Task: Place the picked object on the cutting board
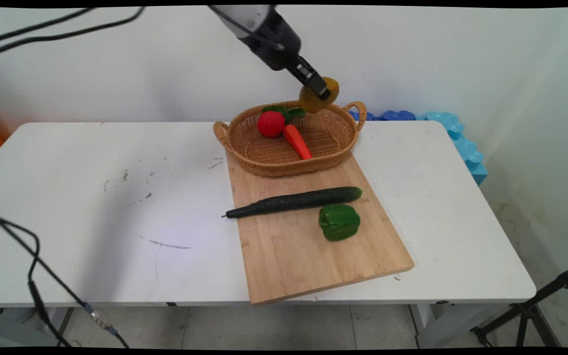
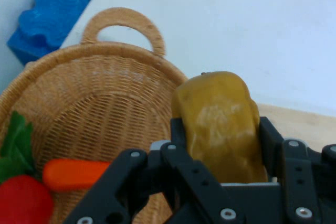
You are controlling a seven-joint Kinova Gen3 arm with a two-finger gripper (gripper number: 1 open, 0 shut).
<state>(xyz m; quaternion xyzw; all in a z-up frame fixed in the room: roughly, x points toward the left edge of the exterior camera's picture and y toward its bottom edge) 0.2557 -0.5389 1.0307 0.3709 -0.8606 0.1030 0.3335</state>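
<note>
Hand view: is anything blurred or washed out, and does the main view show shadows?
Hand view: the yellow pepper in the gripper has a pale glare patch; the basket reads clearly. Main view: a soft grey shadow lies on the table left of the cutting board.

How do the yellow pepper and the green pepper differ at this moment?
The yellow pepper is clamped in the gripper above the wicker basket; the green pepper lies free on the cutting board, beside the cucumber. Their colours differ. Both look similar in size.
</note>
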